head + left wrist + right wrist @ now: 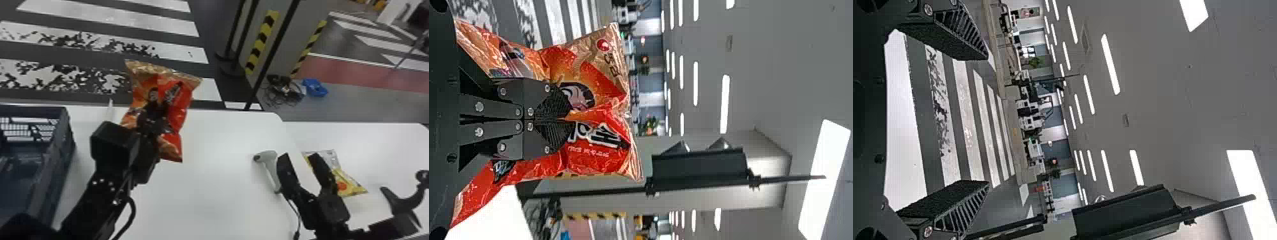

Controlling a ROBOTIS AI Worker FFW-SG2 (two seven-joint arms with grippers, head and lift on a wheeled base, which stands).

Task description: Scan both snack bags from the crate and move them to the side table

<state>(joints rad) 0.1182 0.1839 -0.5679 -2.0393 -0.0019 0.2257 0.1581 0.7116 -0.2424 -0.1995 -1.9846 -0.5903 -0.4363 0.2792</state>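
L gripper (153,118): pos. approx. 10 o'clock in head view, holding red-and-orange snack bag (180,103) raised off main white table (217,178). Bag stands roughly upright, gold crimped end at 12 o'clock. Per L wrist view, jaws of L gripper (551,119) are closed on bag's mid-section, film gathered & creased btwn ribbed pads (551,102). R gripper (299,157): pos. approx. 4 o'clock in head view; jaws spread wide, confirmed in R wrist view w/ striped floor (965,125) visible btwn them. Yellow snack bag (349,183), silver twd its 12 o'clock end, lies on side table (376,140), approx. 4 o'clock, partly hidden behind one R finger (322,170). Handheld scanner (271,166), lt. grey, lies on main table just beside R gripper, on its 9 o'clock side; scanner head at 10 o'clock, handle end at 5. Contact btwn scanner & R gripper: can't tell. Dark blue crate (65,140): 8 to 9 o'clock, near table edge, well apart from scanner. Black-and-yellow hazard strips (261,43) at approx. 1 o'clock, beyond table.
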